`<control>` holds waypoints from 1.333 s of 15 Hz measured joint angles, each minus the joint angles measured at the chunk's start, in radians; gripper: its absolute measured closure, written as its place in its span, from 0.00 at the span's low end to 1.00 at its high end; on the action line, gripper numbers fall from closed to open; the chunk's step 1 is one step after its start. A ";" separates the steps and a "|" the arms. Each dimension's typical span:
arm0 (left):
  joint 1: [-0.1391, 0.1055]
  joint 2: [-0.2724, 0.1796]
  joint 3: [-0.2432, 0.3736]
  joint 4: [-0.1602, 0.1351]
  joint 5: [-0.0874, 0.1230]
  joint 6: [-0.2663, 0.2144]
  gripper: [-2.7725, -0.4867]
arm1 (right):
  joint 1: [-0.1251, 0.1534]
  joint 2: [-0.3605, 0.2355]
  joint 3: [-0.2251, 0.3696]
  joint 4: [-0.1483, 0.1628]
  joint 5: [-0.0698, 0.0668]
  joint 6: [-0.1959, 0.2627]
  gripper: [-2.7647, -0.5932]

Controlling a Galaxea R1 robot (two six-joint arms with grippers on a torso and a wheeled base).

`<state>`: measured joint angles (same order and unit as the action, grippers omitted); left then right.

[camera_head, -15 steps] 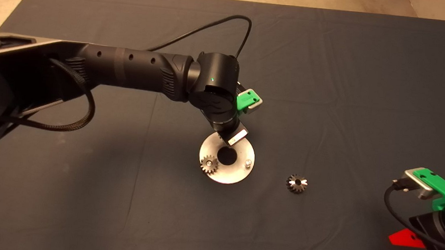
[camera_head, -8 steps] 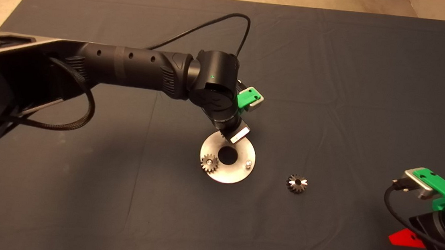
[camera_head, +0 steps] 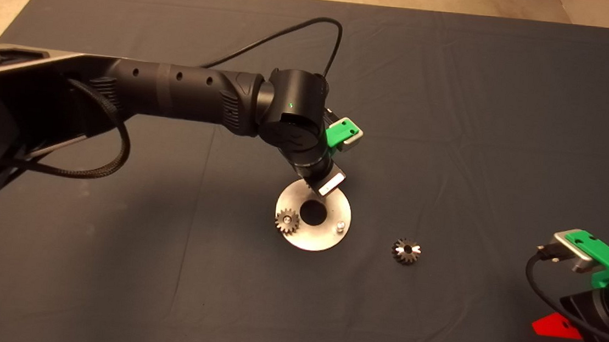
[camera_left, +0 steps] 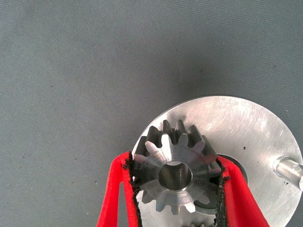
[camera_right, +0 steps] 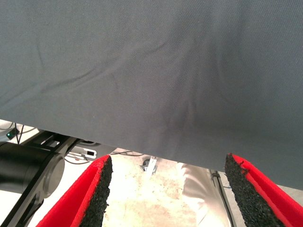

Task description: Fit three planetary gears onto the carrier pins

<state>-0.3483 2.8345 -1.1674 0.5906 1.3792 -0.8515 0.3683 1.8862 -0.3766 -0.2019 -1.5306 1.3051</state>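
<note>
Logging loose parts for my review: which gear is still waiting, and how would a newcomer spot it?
Find the shiny round plate mid-mat. Just right of it, alone on the dark mat, lies a small gear. Unlike the gear on the plate or the one held in the left gripper, nothing touches it.

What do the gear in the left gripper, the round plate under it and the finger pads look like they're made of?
The gear held by the left gripper looks like machined metal: silvery grey, dull sheen, crisp cut teeth. The round plate looks like brushed metal, possibly steel or aluminium, bright with fine scratch lines. The pads look like black foam or rubber, rough and crumbly at the edges.
</note>
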 joint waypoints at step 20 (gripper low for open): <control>0.002 0.000 -0.003 0.001 -0.022 -0.020 0.96 | 0.000 0.000 0.000 0.000 0.000 0.000 0.47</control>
<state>-0.3468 2.8345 -1.1704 0.5913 1.3571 -0.8718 0.3679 1.8864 -0.3766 -0.2019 -1.5306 1.3051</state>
